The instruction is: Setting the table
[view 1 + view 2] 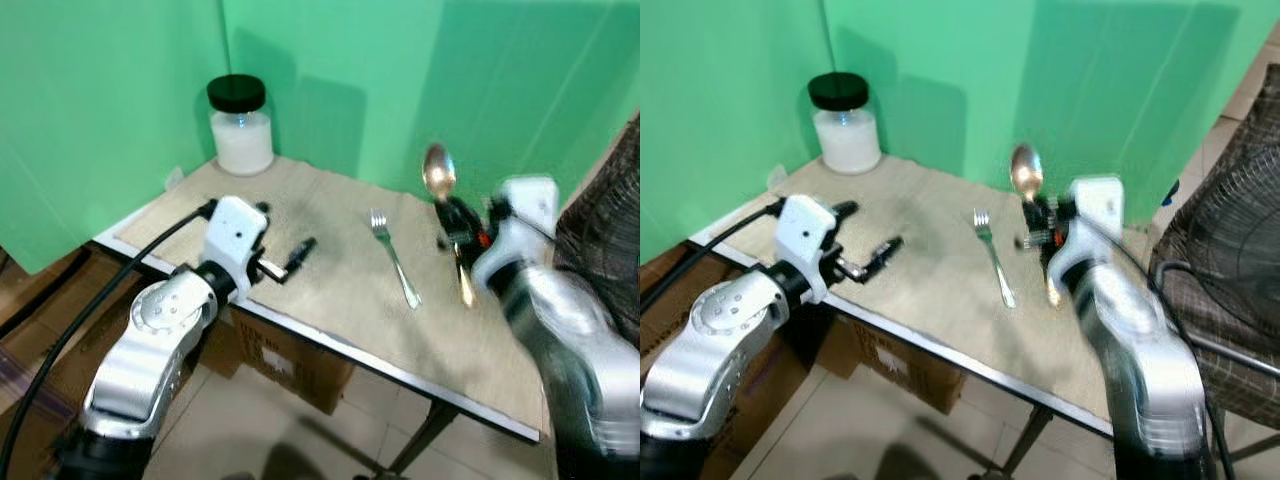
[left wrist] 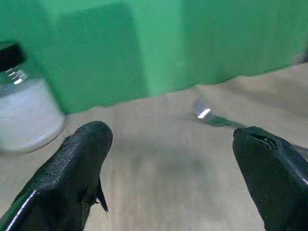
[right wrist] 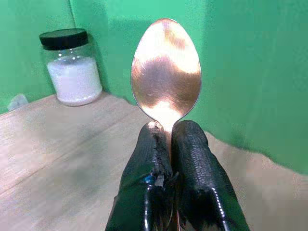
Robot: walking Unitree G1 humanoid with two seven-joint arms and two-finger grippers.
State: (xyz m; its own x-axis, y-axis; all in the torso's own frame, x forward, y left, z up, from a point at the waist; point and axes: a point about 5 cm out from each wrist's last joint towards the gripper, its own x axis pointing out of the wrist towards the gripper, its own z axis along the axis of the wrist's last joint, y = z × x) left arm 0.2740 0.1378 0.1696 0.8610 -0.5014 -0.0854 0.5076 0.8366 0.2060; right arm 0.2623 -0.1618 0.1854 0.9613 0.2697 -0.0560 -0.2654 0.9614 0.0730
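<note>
While my right gripper [image 3: 166, 144] pinches a spoon [image 3: 166, 70] by its neck, bowl upright, it hangs above the table [image 1: 330, 290] near its right side, just beside the fork [image 1: 395, 258] lying flat there. My left gripper [image 2: 173, 144] hovers over the table's front left, fingers spread wide and empty. At the back corner stands a black-lidded jar [image 1: 241, 125] of white powder.
</note>
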